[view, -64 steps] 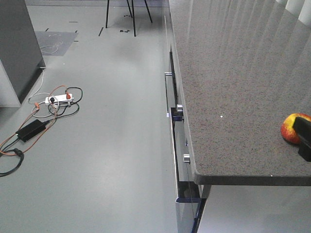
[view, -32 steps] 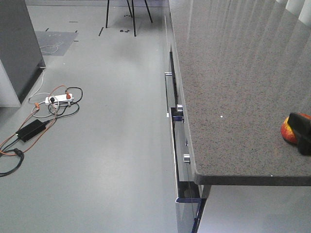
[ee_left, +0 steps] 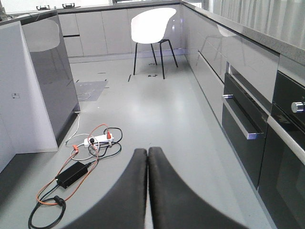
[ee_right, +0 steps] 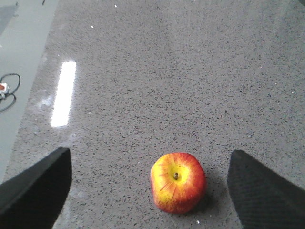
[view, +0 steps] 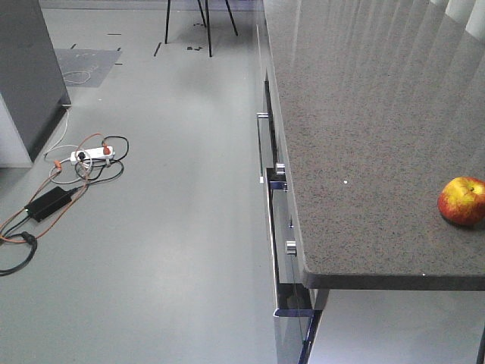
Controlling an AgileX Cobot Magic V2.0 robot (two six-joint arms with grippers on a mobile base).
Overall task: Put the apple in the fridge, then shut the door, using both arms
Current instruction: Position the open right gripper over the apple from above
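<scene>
The apple (view: pixel 462 201), red with yellow patches, sits on the speckled grey countertop (view: pixel 364 114) near its front right. In the right wrist view the apple (ee_right: pixel 177 182) lies stem dimple up, between and just ahead of my right gripper's (ee_right: pixel 148 152) wide-open fingers (ee_right: pixel 38 186), untouched. My left gripper (ee_left: pixel 147 150) is shut and empty, held above the floor. The fridge (ee_left: pixel 50 71), a tall dark grey cabinet with a white panel (ee_left: pixel 19 95) beside it, stands at the far left; it also shows in the front view (view: pixel 23 68). Its interior and door bins are hidden.
Oven fronts and drawer handles (view: pixel 263 144) line the counter's side. A white power strip (view: pixel 91 154), black adapter (view: pixel 47 202) and orange cables lie on the grey floor. A white chair (ee_left: pixel 152 24) stands at the back.
The dark right finger that covered the apple's right side in the front view has left that view. The apple now shows whole and has not moved.
</scene>
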